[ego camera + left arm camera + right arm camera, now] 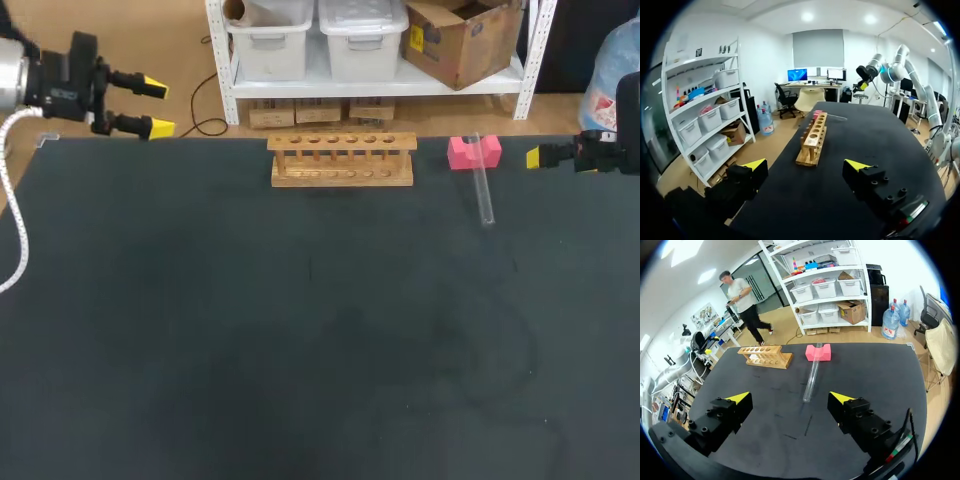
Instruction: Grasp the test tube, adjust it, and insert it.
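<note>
Wooden test tube rack (pixel 342 160) stands at the table's far edge in the head view; we see every hole empty. To its right is a pink block (pixel 473 151), with the glass test tube (pixel 483 190) resting one end on it and the other end down on the dark table (pixel 300 350). Our left gripper (pixel 150 108) hangs off the far left corner, fingers wide, holding nothing. Our right gripper (pixel 540 157) sits at the right edge, near the block but apart from it.

Left wrist view: fingers spread wide over the table edge, with the rack (pixel 812 139) ahead, seen end-on.

Right wrist view: fingers wide apart and empty. The test tube (pixel 811 379) lies ahead of the gap, running away to the pink block (pixel 818 352). The rack (pixel 765 356) stands beside the block, apart from it.
</note>
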`<state>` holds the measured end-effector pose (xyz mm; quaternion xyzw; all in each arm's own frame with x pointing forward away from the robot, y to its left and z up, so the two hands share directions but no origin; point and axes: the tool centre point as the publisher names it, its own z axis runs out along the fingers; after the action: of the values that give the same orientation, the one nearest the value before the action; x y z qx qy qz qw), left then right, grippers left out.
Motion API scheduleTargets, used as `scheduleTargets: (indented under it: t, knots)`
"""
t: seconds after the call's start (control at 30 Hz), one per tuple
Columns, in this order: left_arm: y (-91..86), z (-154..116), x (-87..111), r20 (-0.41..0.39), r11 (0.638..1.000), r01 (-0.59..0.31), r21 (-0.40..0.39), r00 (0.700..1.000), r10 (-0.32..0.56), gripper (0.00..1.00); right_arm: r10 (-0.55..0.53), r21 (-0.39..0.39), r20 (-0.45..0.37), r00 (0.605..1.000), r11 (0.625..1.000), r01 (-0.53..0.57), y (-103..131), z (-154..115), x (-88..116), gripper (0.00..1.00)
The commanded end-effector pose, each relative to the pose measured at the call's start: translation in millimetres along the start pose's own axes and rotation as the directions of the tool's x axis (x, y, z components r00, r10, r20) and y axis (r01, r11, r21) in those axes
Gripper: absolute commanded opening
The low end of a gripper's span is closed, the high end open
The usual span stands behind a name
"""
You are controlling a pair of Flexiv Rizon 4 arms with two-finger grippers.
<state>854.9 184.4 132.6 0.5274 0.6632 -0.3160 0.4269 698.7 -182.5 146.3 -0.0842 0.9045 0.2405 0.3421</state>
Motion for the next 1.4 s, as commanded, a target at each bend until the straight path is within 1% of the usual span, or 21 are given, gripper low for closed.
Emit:
scheduleTargets:
  t: [0.03, 0.33, 0.43, 0.9, 0.93, 1.03, 1.27, 1.37, 1.4]
  knots:
    - [10.2, 11, 1.4, 0.016, 0.984, -0.009, 0.177, 1.0, 0.006, 1.0, 0.0, 0.005, -0.001, 1.0, 1.0, 0.0, 1, -1, 0, 1.0]
    - [11.1, 25, -1.3, 0.034, 0.978, -0.013, 0.208, 0.999, 0.006, 1.0, 0.0, 0.005, -0.001, 1.0, 1.0, 0.0, 1, -1, 0, 1.0]
    - [8.2, 26, -3.6, 0.031, 0.978, -0.018, 0.207, 0.999, 0.012, 1.0, 0.0, 0.005, -0.001, 1.0, 1.0, 0.0, 1, -1, 0, 1.0]
    - [8.2, 26, -3.6, 0.031, 0.978, -0.018, 0.207, 0.999, 0.012, 1.0, 0.0, 0.005, -0.001, 1.0, 1.0, 0.0, 1, -1, 0, 1.0]
    - [8.2, 26, -3.6, 0.031, 0.978, -0.018, 0.207, 0.999, 0.012, 1.0, -0.023, 0.016, 0.0, 1.0, 1.0, 0.023, 1, -1, 0, 1.0]
    - [8.2, 26, -3.6, 0.031, 0.978, -0.018, 0.207, 0.999, 0.012, 1.0, -0.039, 0.053, 0.012, 0.999, 0.998, 0.038, 5, 2, -6, 1.0]
    - [8.2, 26, -3.6, 0.031, 0.978, -0.018, 0.207, 0.999, 0.012, 1.0, -0.084, 0.212, 0.011, 0.996, 0.974, 0.079, 19, 12, -21, 1.0]
    - [8.2, 26, -3.6, 0.031, 0.978, -0.018, 0.207, 0.999, 0.012, 1.0, -0.087, 0.262, 0.02, 0.996, 0.962, 0.079, 26, 16, -27, 1.0]
    - [8.2, 26, -3.6, 0.031, 0.978, -0.018, 0.207, 0.999, 0.012, 1.0, -0.09, 0.263, 0.024, 0.996, 0.961, 0.081, 28, 18, -28, 1.0]
